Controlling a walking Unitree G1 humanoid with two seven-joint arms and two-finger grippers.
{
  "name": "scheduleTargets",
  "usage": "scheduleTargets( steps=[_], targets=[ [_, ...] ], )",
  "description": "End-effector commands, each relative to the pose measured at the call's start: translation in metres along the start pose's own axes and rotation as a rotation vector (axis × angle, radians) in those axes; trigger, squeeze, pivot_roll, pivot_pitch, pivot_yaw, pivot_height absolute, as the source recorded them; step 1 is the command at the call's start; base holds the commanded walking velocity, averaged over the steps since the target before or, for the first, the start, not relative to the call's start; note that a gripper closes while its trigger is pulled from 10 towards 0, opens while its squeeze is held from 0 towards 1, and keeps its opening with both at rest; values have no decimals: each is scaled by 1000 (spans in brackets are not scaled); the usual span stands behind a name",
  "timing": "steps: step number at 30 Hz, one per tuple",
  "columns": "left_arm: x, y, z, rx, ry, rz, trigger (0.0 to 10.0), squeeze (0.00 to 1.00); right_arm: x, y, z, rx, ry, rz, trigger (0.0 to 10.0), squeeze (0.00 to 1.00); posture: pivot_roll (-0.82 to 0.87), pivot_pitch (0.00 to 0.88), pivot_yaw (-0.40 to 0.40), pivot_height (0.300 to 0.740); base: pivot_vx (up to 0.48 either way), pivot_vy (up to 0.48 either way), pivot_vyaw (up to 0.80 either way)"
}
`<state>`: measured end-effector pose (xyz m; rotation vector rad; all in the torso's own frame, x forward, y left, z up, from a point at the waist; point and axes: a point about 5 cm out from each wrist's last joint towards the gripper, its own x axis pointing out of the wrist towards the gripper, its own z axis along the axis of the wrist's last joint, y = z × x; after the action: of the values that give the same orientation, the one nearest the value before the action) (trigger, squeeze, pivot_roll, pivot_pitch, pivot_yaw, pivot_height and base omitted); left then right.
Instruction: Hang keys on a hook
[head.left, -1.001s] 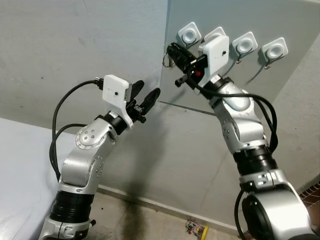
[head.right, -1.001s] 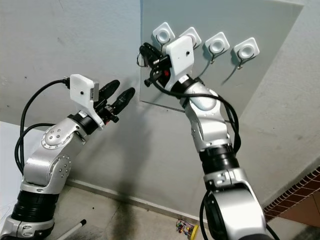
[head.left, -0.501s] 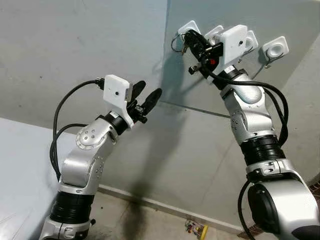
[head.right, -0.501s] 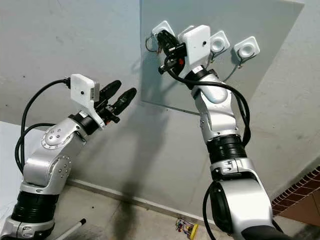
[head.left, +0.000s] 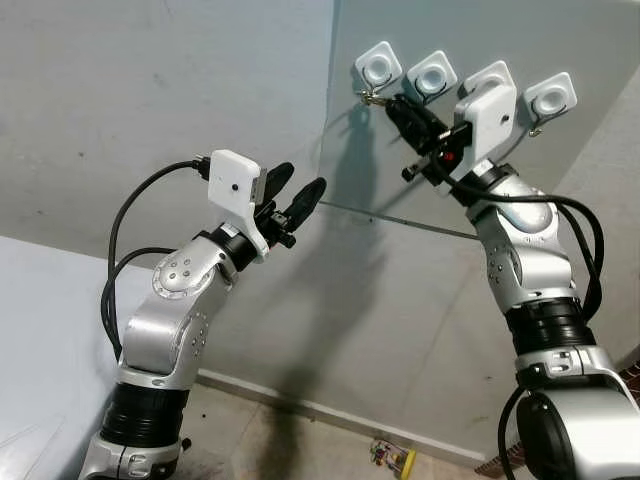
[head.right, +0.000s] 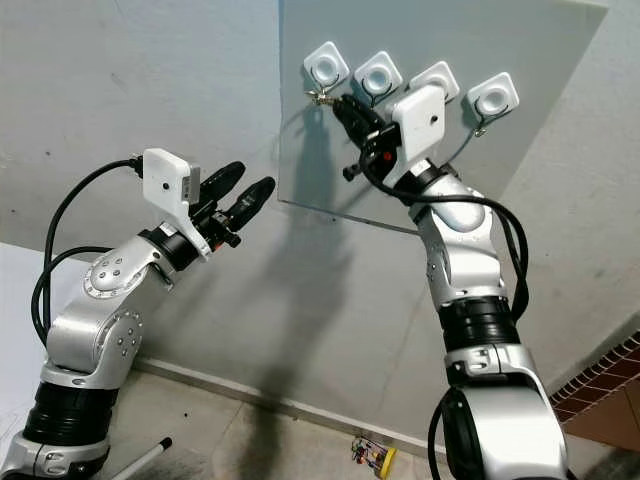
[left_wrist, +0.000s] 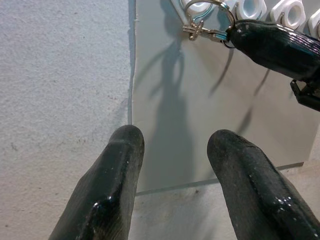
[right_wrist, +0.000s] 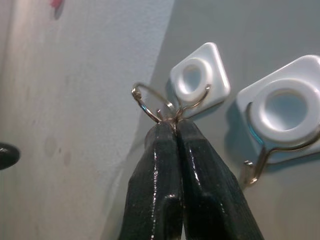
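Four white square hooks sit in a row on a grey wall panel (head.left: 400, 170). My right gripper (head.left: 392, 103) reaches up just below the leftmost hook (head.left: 379, 68) and is shut on a metal key ring (right_wrist: 150, 102). In the right wrist view the key ring touches the wire of that leftmost hook (right_wrist: 197, 82); whether it hangs on the wire I cannot tell. My left gripper (head.left: 300, 176) stands open and holds nothing, lower and to the left, pointing at the panel's edge. The key ring (left_wrist: 205, 27) shows from the left wrist too.
The second hook (head.left: 432, 75), third hook (head.left: 490, 80) and fourth hook (head.left: 551, 98) hold nothing. A small yellow object (head.left: 395, 458) lies on the floor by the wall's base. A white stick (head.right: 150, 455) lies on the floor at the left.
My right gripper carried the key ring from left of the hooks across to the leftmost hook, and its wrist swung to the right. The left arm has not moved.
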<state>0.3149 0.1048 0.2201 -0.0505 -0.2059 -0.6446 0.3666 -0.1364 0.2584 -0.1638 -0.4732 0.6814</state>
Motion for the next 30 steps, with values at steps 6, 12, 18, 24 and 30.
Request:
scheduleTargets(
  steps=[6, 12, 18, 24, 30],
  targets=[
    [3, -4, 4, 7, -6, -20, 10000, 0, -2, 1, 4, -25, 11, 42, 10000, 0, -73, 0, -53, 740, 0, 0, 0],
    [2, -4, 3, 3, -6, -17, 10000, 0, 0, 1, 2, -38, 28, 11, 10000, 0, -67, 0, -57, 740, 0, 0, 0],
    [0, -4, 4, 3, -6, -13, 10000, 0, 3, -3, -1, -10, 59, -79, 10000, 0, -62, 0, -59, 740, 0, 0, 0],
    [-1, -5, 3, 1, -3, -12, 10000, 0, 6, -3, 3, 84, 32, -136, 10000, 0, -62, 0, -58, 740, 0, 0, 0],
    [-1, -5, 2, 0, 2, -9, 10000, 0, 7, -6, 8, 126, 4, -193, 10000, 0, -61, 0, -60, 740, 0, 0, 0]
  ],
)
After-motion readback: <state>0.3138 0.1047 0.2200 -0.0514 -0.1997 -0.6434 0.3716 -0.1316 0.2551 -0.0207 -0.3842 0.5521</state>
